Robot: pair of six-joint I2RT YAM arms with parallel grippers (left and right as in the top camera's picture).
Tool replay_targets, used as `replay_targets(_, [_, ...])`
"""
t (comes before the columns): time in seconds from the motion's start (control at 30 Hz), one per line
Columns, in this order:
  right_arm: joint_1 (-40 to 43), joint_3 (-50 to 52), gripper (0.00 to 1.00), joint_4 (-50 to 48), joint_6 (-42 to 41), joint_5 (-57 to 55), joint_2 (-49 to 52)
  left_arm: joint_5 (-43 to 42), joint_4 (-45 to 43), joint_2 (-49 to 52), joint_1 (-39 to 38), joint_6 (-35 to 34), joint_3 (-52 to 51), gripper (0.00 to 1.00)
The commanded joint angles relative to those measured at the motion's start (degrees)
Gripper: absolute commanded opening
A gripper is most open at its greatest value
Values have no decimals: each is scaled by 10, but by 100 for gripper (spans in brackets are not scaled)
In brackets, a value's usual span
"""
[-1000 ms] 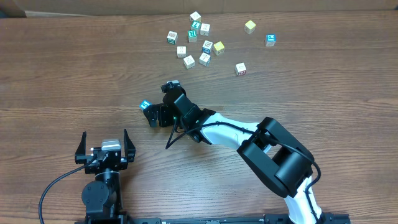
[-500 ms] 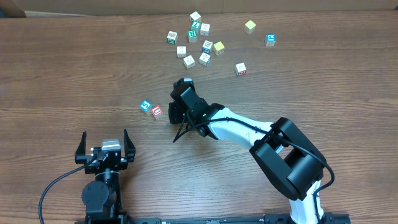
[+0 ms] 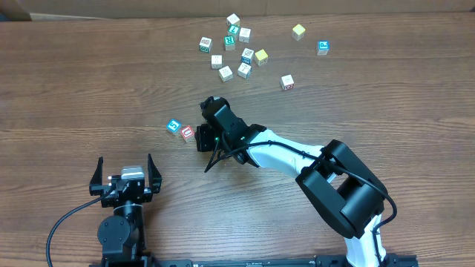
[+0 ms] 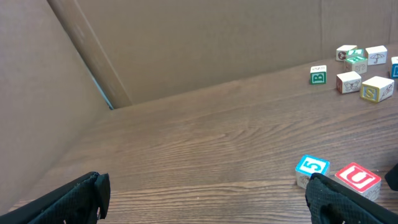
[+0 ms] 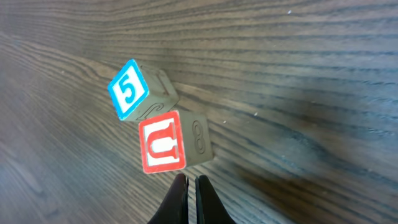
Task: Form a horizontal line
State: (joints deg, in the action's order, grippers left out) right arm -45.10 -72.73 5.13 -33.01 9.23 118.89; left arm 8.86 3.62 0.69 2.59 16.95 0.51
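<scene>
I'm driving from the overhead view. The horizontal line [image 3: 180, 128] is only two pieces so far, sitting left of frame centre on the brown wood-grain table [image 3: 89, 89]. It is made of a small pale wooden cube with a blue "5" face [image 3: 174, 125] and a small pale wooden cube with a red "U" face [image 3: 187, 132].

In the right wrist view, the blue cube [image 5: 129, 89] is upper left and the red cube [image 5: 161, 142] lower right. They meet at an edge, so the row runs diagonally in both views, not level.

The right gripper [image 3: 202, 138] has its fingers pressed together and holds nothing. Its tips [image 5: 188, 182] are just below the red cube's lower edge, and I can't tell if they touch it.

The left gripper [image 3: 125, 165] is at lower left with its fingers spread wide and nothing between them. It is well apart from the row. In the left wrist view, both finger ends [image 4: 81, 196] sit at the bottom corners.

The loose pile of small wooden letter cubes [image 3: 234, 48] is at top centre, near the table's far edge and the cardboard wall [image 4: 186, 43]. To its right are a plain yellow cube [image 3: 298, 31], a blue-marked cube [image 3: 323, 47] and a red-marked cube [image 3: 287, 81], each standing alone.

There is bare wood to the left of and above the row. The right arm lies over the table from the row to the lower right.
</scene>
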Motion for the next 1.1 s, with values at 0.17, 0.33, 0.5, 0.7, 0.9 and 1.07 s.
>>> replay_targets(0.17, [-1,0,4,-5,5,-69,9,5,0,-3,-4,11,-2,100])
replay_targets(0.33, [3,0,4,-25,5,-76,9,5,0,-3,-4,11,-2,100])
replay_targets(0.5, [-5,0,4,-38,5,-65,21,5,0,-3,-4,11,-2,100])
replay_targets(0.7, [-2,0,4,-31,5,-118,23,5,0,-3,-4,11,-2,100])
replay_targets(0.9, [-2,0,4,-32,0,-103,23,5,0,-3,-4,11,-2,99])
replay_targets(1.07, [-2,0,4,-31,0,-90,23,5,0,-3,-4,11,-2,100])
